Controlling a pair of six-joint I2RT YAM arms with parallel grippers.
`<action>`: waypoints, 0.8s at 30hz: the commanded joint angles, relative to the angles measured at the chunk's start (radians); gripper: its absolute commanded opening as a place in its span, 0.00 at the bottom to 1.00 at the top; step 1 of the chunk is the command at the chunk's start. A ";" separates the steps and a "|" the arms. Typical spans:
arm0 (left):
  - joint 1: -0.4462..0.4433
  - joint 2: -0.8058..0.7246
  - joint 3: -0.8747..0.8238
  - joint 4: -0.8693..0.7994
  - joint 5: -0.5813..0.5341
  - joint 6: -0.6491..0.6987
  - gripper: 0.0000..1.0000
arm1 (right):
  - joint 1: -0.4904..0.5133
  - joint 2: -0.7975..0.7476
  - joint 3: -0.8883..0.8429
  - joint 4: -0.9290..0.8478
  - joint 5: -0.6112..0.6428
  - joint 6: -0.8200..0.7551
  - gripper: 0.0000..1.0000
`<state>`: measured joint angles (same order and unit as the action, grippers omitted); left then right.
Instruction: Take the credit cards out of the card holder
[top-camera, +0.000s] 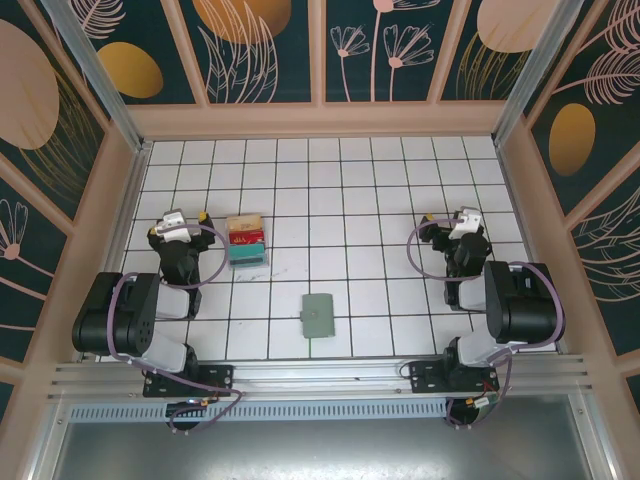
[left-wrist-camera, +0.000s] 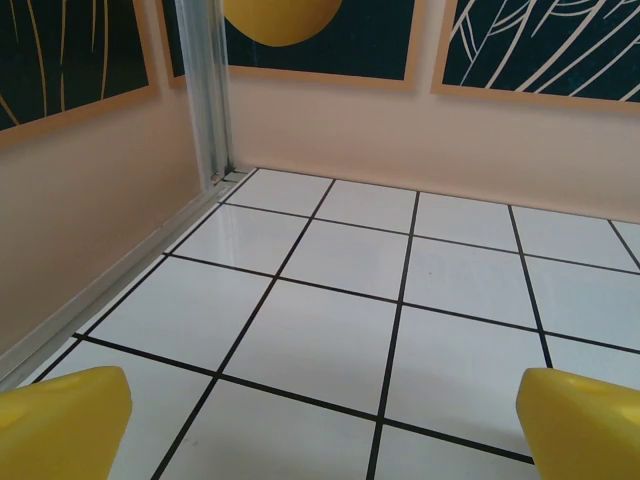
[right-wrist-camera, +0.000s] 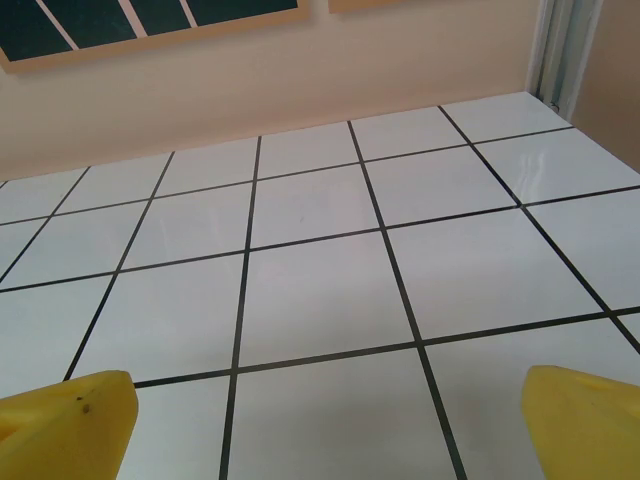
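Card holder, grey-green, on bench, seemingly folded shut.
Left fingers and right fingers: spread apart, grasping nothing.

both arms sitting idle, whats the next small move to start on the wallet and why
Probably bring the right gripper toward the card holder: the holder lies flat, seemingly folded shut, midway between the arms, and both that gripper and the left gripper stand open and empty, away from it.
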<state>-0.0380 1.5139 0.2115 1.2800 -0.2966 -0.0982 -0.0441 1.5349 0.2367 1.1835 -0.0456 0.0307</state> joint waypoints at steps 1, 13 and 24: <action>0.005 0.006 0.002 0.040 -0.005 -0.010 0.99 | 0.007 0.001 0.006 0.045 0.013 -0.015 0.99; 0.006 0.006 0.003 0.038 -0.004 -0.009 0.99 | 0.006 0.002 0.006 0.044 0.012 -0.014 0.99; 0.006 0.006 0.003 0.035 -0.004 -0.012 0.99 | 0.000 0.002 0.006 0.043 0.003 -0.012 0.99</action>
<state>-0.0380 1.5139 0.2115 1.2800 -0.2966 -0.0982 -0.0444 1.5349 0.2367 1.1835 -0.0460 0.0311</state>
